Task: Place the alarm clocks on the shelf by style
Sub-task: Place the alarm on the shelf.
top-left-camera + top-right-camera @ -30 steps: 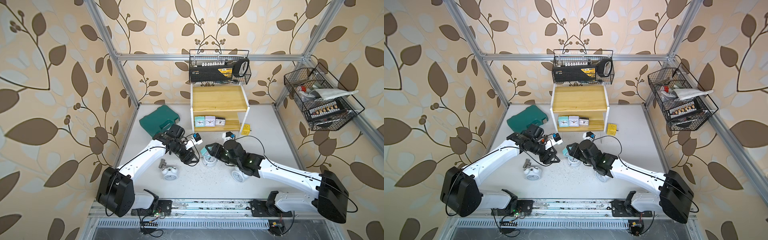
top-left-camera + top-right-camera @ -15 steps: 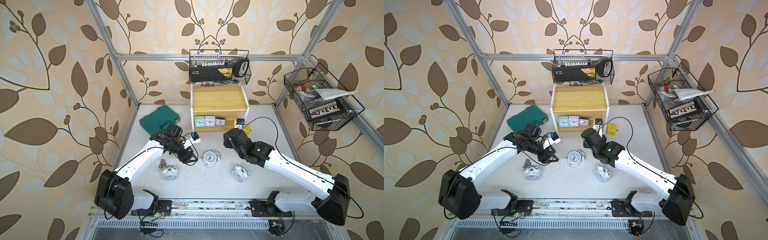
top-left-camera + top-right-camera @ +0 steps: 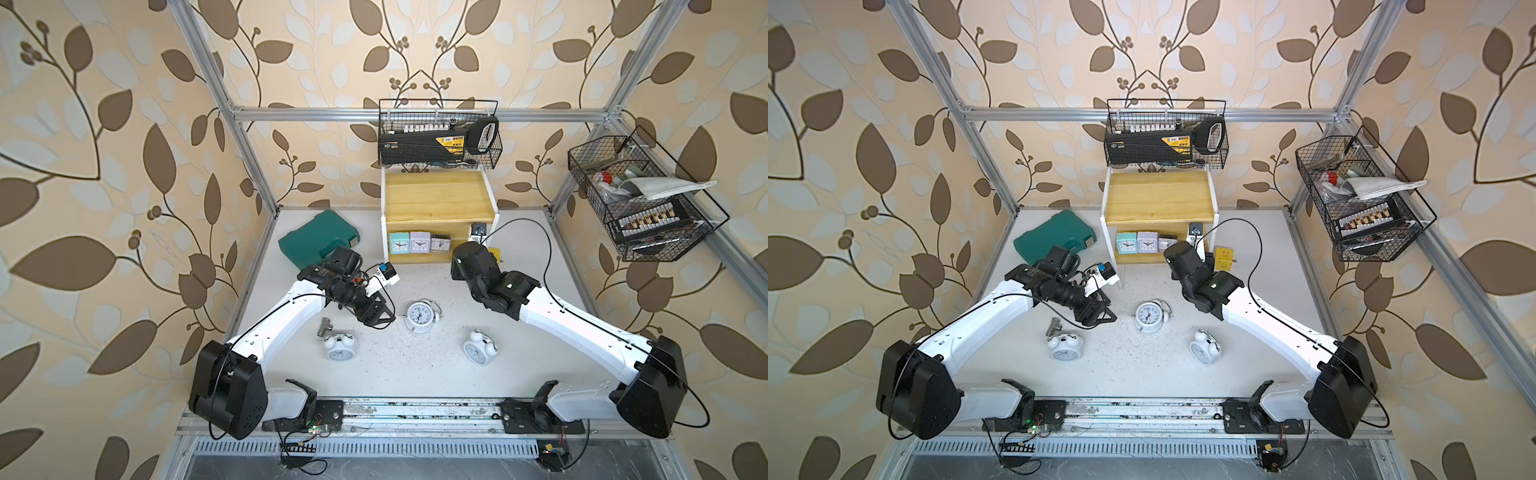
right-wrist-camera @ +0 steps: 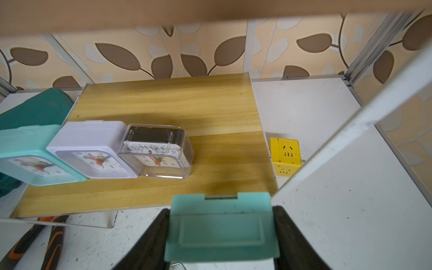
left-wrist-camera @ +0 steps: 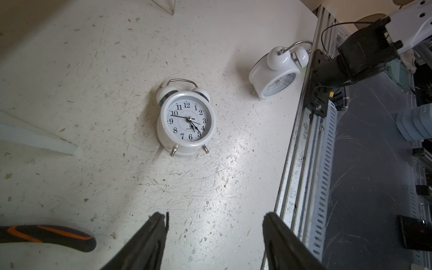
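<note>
Teal clock at shelf front.
Right jaws grip it facing the gap beside its style-mates, three square clocks; left jaws open, empty.

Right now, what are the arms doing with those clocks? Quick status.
Right gripper shut on teal clock, at front of shelf. Left gripper open, empty, above table. Three round clocks on table. Shelf space beside clear clock free.
</note>
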You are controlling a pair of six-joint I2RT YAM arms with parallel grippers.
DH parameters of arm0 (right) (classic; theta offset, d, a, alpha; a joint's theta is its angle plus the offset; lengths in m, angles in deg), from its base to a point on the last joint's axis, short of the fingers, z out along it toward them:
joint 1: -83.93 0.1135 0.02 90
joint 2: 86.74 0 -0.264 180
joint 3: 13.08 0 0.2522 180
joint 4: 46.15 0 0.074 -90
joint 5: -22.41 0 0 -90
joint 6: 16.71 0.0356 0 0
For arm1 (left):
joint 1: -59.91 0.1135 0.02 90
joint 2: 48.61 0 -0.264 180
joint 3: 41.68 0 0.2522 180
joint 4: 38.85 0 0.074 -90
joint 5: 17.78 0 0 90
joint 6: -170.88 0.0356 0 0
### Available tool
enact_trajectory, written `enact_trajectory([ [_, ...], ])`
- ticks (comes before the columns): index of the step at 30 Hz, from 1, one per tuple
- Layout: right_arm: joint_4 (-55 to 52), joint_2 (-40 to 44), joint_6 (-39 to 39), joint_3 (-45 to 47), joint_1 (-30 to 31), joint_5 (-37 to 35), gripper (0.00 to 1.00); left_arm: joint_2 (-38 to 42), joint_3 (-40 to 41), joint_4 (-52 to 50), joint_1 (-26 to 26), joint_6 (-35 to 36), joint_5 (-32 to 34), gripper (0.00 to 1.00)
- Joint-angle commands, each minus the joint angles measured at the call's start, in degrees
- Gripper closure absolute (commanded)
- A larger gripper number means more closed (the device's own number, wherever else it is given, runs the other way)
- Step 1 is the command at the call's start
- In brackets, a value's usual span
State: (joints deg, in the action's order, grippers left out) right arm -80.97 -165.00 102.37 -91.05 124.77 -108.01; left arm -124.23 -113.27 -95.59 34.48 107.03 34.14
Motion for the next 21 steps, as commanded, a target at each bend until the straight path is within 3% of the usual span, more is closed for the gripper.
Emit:
enact_trajectory([
  [1,3.8,-1.12,-1.68,-1.91,-0.18,-2.27,0.57,1.87,-0.68,-0.96,0.69,0.12,-2.08,0.31],
  [21,8.62,-7.98,0.06,-2.64,-4.96,-2.77,0.57,1.13,-0.89,-1.31,0.76,0.2,-2.34,0.31],
])
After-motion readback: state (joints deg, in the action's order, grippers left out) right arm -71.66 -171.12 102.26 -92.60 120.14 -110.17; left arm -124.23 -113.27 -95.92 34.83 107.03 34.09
